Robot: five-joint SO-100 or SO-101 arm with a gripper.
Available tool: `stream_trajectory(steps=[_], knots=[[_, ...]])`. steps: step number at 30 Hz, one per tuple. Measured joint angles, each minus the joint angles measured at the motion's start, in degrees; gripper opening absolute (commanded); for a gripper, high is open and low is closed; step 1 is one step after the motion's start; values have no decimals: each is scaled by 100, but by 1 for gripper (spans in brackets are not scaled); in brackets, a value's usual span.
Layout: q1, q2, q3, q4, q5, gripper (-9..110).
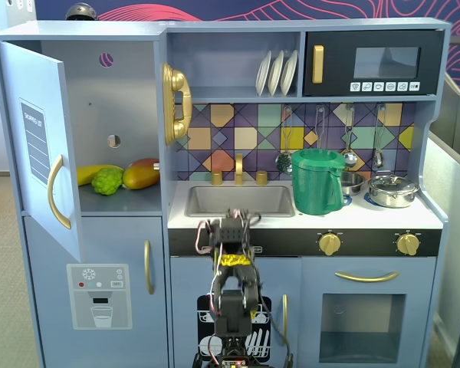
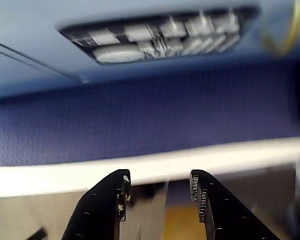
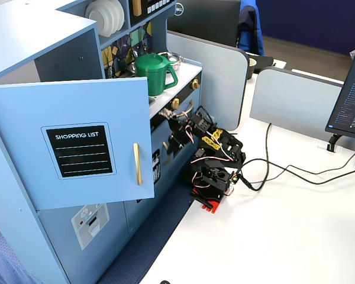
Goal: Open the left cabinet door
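The left cabinet door (image 1: 38, 146) is light blue with a black "SHOPPING LIST" panel and a curved gold handle (image 1: 57, 192). It stands swung wide open, and also shows in the other fixed view (image 3: 77, 148). The open compartment holds a banana, a green fruit and a mango (image 1: 142, 175). My arm (image 1: 231, 299) is folded low in front of the kitchen's middle, well right of the door and apart from it. In the wrist view my gripper (image 2: 159, 180) is open and empty, and its black fingers (image 2: 110, 200) frame a blurred white table edge and a blue mat.
A blue door with a dispenser picture (image 1: 100, 295) is shut below the open one. The small dish-rack door (image 2: 155, 37) is just behind my arm. A green pitcher (image 1: 317, 182), a sink (image 1: 240, 201) and a pot (image 1: 392, 190) sit on the counter. Cables (image 3: 284, 171) lie on the white table.
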State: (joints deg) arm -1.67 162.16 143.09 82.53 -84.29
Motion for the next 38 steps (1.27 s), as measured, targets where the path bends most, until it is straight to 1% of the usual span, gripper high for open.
stream_trajectory(steps=[9,16,24,29,38], knots=[[132,668,1696,-290,264,7],[202,1195,2329,-536,264,7],[202,1626,2470,-554,272,6],[246,1969,2479,-369,237,6],[624,2021,2479,-281,-167,7]])
